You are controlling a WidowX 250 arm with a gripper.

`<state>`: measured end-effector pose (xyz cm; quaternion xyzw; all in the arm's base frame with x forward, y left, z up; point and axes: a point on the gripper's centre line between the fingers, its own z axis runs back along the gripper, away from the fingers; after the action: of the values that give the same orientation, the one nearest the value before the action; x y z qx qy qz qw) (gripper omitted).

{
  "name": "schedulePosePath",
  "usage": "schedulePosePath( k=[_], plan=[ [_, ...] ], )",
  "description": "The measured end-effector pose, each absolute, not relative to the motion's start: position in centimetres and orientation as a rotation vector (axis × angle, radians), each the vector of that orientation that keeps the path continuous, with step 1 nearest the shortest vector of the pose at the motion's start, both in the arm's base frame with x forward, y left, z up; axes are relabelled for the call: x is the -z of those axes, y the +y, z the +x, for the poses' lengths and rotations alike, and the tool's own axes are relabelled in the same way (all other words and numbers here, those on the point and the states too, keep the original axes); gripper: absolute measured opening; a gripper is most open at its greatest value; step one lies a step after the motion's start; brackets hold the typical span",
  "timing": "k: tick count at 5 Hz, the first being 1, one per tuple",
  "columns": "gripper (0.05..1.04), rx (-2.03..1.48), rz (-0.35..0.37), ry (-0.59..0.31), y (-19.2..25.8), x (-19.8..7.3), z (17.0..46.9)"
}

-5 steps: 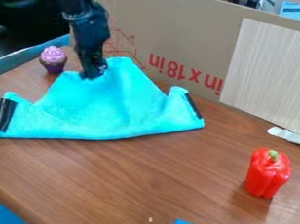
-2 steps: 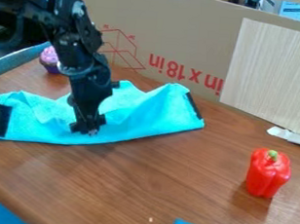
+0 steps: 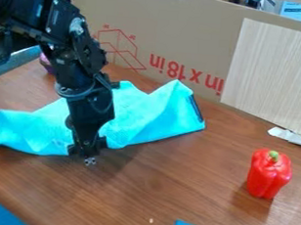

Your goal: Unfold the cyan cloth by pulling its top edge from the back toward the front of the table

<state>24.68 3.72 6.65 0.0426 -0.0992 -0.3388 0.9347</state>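
In the camera view the black gripper (image 3: 90,155) hangs from the upper left, low over the table at the front edge of a cyan cloth (image 3: 140,114). It is shut on the cloth, whose fabric spreads out on both sides of it. The cloth lies folded and rumpled, with its right part raised into a peak and a dark strip on its right end. Part of the middle is hidden behind the arm. A purple toy cupcake (image 3: 47,64) stands behind the arm at the left, mostly covered by it.
A red pepper (image 3: 269,174) stands upright at the right. A cardboard wall (image 3: 178,43) with a pale panel (image 3: 274,75) borders the back of the brown table (image 3: 173,185). Blue pieces lie at the front edge, and a white strip (image 3: 292,137) lies back right.
From the cloth's back part the gripper has come toward the front, drawing fabric over with it. The cloth's left end has shifted and its dark strip is now out of sight.
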Motion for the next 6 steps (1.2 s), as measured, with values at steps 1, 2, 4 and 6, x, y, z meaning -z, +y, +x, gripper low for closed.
schedulePosePath(
  k=[1,2,4,6],
  plan=[
    [0.083,0.691,0.064,-0.196,3.0,-7.4,23.6],
    [0.083,0.702,0.045,-0.172,2.5,-7.4,22.7],
    [0.083,0.748,0.03,-0.13,1.3,-6.3,20.0],
    [0.083,0.761,-0.009,-0.046,0.2,-5.5,17.9]
  ],
)
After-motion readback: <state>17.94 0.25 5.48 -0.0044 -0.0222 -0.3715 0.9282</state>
